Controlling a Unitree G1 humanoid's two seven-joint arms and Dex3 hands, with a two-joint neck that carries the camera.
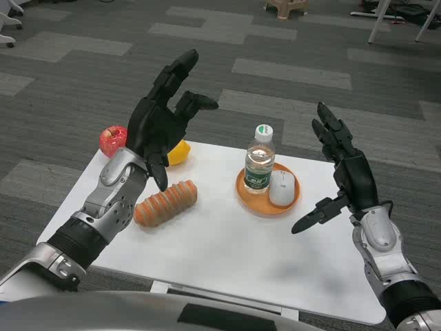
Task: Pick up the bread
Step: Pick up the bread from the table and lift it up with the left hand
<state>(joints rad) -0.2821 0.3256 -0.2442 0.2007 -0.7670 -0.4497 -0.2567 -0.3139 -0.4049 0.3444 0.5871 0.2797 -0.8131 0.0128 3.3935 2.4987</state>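
White table (227, 255), lemon (179, 153) half-hidden behind left hand (160, 124)

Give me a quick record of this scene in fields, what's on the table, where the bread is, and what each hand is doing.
surface: white table
bread: ridged orange-brown loaf, lying on the table left of the plate, not held
plate: orange plate, holding a water bottle and a white mouse
fruit: red apple at the far left corner, yellow fruit beside it, partly hidden
left hand: raised above the bread, fingers apart, holding nothing
right hand: raised right of the plate, fingers apart, holding nothing
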